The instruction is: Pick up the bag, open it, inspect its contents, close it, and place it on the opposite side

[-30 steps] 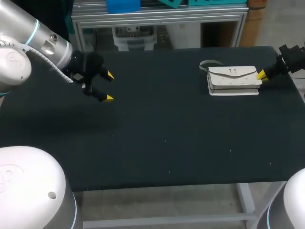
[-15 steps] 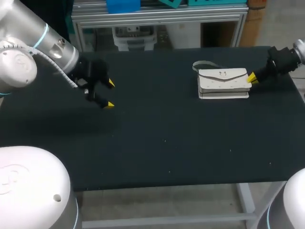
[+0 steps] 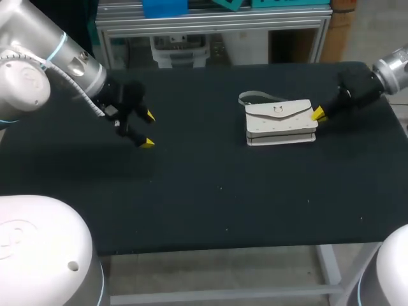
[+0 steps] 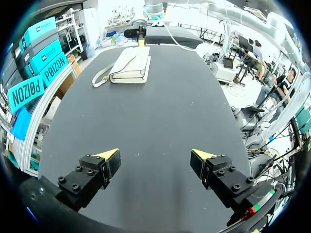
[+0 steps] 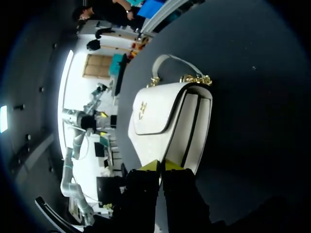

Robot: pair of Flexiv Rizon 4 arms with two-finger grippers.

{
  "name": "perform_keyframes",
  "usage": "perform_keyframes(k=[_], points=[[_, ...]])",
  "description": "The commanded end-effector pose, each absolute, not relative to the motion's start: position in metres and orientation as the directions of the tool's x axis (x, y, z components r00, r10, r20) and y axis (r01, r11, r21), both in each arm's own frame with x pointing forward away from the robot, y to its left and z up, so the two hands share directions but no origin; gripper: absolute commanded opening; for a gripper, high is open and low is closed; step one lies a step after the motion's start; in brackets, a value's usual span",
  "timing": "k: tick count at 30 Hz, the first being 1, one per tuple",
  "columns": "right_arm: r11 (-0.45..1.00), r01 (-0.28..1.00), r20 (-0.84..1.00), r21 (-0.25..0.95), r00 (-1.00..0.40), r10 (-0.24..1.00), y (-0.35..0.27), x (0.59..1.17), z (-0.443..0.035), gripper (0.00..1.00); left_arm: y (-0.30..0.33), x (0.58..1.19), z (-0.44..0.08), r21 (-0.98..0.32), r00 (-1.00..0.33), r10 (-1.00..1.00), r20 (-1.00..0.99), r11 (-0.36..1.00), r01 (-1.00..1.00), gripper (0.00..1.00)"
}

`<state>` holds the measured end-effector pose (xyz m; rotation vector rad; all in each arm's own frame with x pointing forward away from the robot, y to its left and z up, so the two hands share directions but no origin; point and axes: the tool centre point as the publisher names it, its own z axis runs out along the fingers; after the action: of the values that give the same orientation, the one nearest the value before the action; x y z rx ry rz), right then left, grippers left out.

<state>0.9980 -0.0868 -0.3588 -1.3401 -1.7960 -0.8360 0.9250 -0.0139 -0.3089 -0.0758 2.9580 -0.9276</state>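
The right fingers [image 3: 318, 115], pressed together, grip one end of the bag [image 3: 280, 121], in line with its long axis. The left fingers [image 3: 147, 143], spread, stand well off its other end.

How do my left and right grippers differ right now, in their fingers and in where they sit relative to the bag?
The left gripper has its fingers wide apart, while the right gripper has them pressed together. The left gripper is over bare table, far from the bag. The right gripper's tips sit right at the bag's end. Only the right one holds anything.
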Motion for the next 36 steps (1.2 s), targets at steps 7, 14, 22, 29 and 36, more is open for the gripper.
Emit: perform_keyframes(k=[7, 14, 22, 29, 36], points=[[0.212, 0.969, 0.841, 0.126, -0.218, 0.496, -0.033, 0.96, -0.37, 0.0, -0.015, 0.927, -0.31, -0.572, -0.998, -0.056, -0.022, 0.82, -0.034, 1.0], [0.23, 0.963, 0.849, 0.142, -0.238, 0.472, 0.0, 0.95, -0.377, 0.0, -0.015, 0.927, -0.31, -0.572, -0.998, -0.056, -0.022, 0.82, -0.034, 1.0], [0.298, 0.941, 0.861, 0.159, -0.28, 0.424, 0.029, 0.943, -0.373, 0.0, -0.015, 0.927, -0.31, -0.572, -0.998, -0.056, -0.022, 0.82, -0.034, 1.0], [0.331, 0.928, 0.874, 0.171, -0.297, 0.384, 0.044, 0.926, -0.37, 0.0, -0.015, 0.927, -0.31, -0.572, -0.998, -0.056, -0.022, 0.82, -0.034, 1.0], [0.323, 0.93, 0.875, 0.177, -0.299, 0.381, 0.06, 0.908, -0.373, 0.0, -0.015, 0.927, -0.31, -0.572, -0.998, -0.056, -0.022, 0.82, -0.034, 1.0]])
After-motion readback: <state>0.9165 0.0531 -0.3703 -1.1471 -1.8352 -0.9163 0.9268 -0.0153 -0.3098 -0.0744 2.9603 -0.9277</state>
